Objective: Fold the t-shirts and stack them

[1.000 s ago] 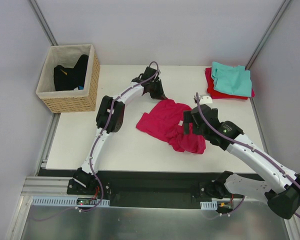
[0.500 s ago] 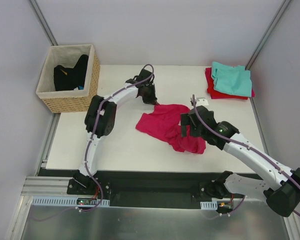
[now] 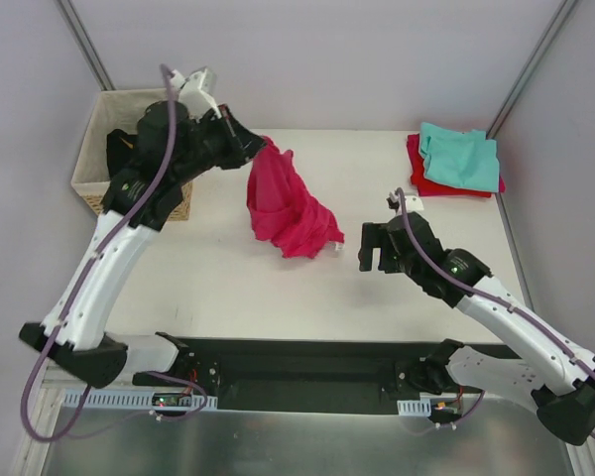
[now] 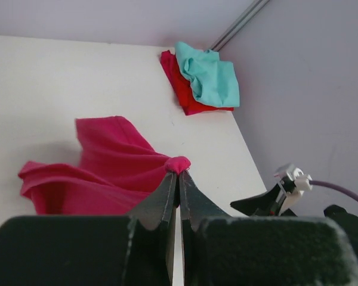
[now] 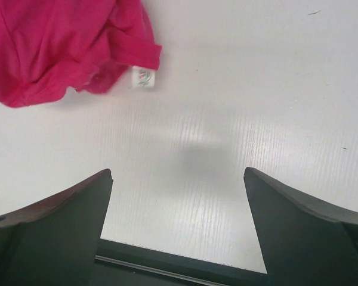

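Woven wicker basket (image 3: 91,159) sat at white table (image 3: 228,283) far-left corner — teal t-shirt (image 3: 461,157) atop red t-shirt (image 3: 418,177) far right; magenta-pink t-shirt (image 3: 288,213) between them.

The left end effector (image 4: 178,176) is at the bottom of the view, dark and out of focus. Its two fingers are pressed together, and a small bunch of the magenta-pink t-shirt (image 4: 107,170) is pinched between their tips. From this bunch the cloth falls away in folds and spreads to the left on the white table (image 4: 53,77). At the far corner of the table the teal t-shirt (image 4: 210,77) lies on top of the red t-shirt (image 4: 180,92), whose edge shows on the left side and below. At the lower right, part of the right arm (image 4: 268,201) is visible, black with a white piece and a purple cable.
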`<action>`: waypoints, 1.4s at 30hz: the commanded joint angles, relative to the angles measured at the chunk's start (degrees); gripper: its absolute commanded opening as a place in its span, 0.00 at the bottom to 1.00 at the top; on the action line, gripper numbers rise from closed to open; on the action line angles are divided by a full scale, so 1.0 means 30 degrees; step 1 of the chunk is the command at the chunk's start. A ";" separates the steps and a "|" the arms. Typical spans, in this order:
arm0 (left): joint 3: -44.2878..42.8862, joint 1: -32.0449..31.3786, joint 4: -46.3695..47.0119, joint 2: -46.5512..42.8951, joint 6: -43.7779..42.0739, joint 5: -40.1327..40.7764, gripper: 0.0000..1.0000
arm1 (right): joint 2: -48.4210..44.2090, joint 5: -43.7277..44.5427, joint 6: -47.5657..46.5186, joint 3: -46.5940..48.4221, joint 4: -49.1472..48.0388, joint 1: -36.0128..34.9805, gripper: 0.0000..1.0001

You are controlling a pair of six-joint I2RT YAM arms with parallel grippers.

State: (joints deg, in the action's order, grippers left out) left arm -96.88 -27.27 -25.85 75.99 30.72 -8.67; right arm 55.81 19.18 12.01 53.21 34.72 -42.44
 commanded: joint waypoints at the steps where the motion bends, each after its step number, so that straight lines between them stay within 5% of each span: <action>1: 0.2172 0.0095 -0.0936 -0.1244 -0.0016 0.0162 0.00 | -0.0674 0.0110 0.0654 -0.0130 0.0086 -0.0356 0.97; 15: 0.3290 -0.1312 -0.1199 -0.1510 -0.0016 0.0134 0.00 | 0.0348 0.0524 0.0803 0.0340 -0.0582 -0.2551 0.96; 29: 0.3936 -0.1341 -0.3189 -0.6218 -0.0513 0.1921 0.00 | 1.1978 -0.2291 -0.0957 0.6928 -0.3075 -0.4458 0.98; 42: -0.5147 -0.1544 -1.1656 -1.2990 -0.0837 0.9125 0.00 | 1.4853 -0.3170 -0.0840 0.8630 -0.3663 -0.4810 0.98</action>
State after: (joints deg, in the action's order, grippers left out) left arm -108.18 -30.83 -53.71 43.24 28.05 10.17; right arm 100.20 10.48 9.76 77.01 25.02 -56.16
